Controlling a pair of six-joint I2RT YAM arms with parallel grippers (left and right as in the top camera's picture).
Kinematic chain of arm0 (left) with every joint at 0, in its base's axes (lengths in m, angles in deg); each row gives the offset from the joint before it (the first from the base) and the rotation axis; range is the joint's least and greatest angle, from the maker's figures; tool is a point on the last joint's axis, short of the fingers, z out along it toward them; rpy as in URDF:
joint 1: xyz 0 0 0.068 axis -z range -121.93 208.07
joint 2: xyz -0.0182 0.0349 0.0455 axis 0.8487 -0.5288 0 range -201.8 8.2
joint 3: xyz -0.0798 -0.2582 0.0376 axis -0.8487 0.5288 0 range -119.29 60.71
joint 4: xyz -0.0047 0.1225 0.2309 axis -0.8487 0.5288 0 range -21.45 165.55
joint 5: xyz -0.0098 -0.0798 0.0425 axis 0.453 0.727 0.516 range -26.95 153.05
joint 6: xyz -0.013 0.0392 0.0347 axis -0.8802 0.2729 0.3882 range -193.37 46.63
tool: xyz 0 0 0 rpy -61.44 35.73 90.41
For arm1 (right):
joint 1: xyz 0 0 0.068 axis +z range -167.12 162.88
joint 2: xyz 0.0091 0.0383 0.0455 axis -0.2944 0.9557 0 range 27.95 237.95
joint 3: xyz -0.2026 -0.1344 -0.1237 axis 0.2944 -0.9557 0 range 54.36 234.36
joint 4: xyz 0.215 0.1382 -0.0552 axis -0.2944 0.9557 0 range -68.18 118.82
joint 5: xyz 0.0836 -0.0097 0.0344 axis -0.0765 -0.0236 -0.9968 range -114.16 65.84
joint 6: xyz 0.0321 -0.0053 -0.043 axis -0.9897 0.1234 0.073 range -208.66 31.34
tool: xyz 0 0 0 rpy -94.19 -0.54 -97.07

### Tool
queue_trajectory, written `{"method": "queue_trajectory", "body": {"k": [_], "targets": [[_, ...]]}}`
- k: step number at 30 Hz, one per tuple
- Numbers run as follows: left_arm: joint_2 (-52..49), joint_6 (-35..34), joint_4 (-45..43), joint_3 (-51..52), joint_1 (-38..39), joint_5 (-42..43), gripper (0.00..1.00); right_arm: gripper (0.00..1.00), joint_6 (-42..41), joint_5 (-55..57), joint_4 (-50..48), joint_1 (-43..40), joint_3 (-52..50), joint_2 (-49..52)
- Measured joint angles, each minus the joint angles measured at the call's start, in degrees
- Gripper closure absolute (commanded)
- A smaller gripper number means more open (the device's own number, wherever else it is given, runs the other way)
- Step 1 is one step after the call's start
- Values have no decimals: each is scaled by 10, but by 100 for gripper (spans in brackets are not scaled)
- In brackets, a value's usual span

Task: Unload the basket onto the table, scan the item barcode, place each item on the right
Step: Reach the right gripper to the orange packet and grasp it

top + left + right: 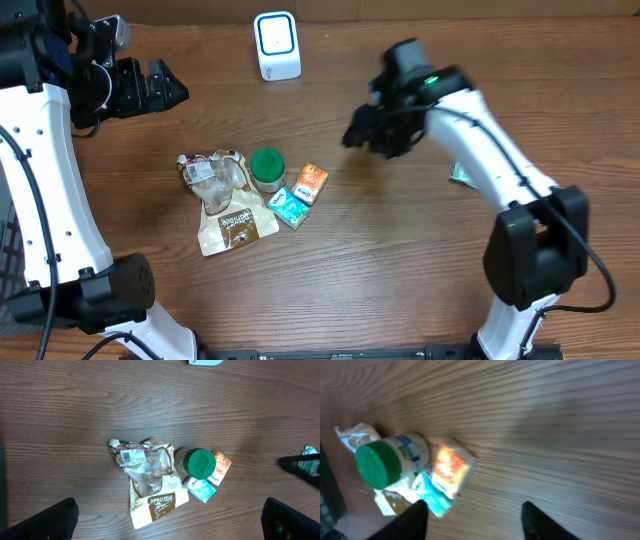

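Several items lie in a pile mid-table: a green-lidded jar (267,167) (199,463) (382,462), an orange packet (312,182) (451,467), a teal packet (290,208) (432,495) and a crumpled brown-and-cream pouch with a clear window and a barcode label (132,455). The white barcode scanner (277,45) stands at the back. My right gripper (355,135) (475,522) hangs open and empty above the table, right of the pile. Far to the upper left, my left gripper (180,92) (165,525) is wide open, holding nothing.
A small greenish packet (460,175) (310,451) lies on the right, partly hidden under my right arm. The wooden table (400,270) stretches bare toward the front. The arm bases stand at the front left and front right.
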Motion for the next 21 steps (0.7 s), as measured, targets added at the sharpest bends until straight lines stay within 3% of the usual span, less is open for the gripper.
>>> {"method": "queue_trajectory", "body": {"k": [13,21], "targets": [[0,0,0,0,0,0,1,84,-108,1,-188,111,-113,3],[0,0,0,0,0,0,0,87,-166,1,-228,139,-134,48]]}}
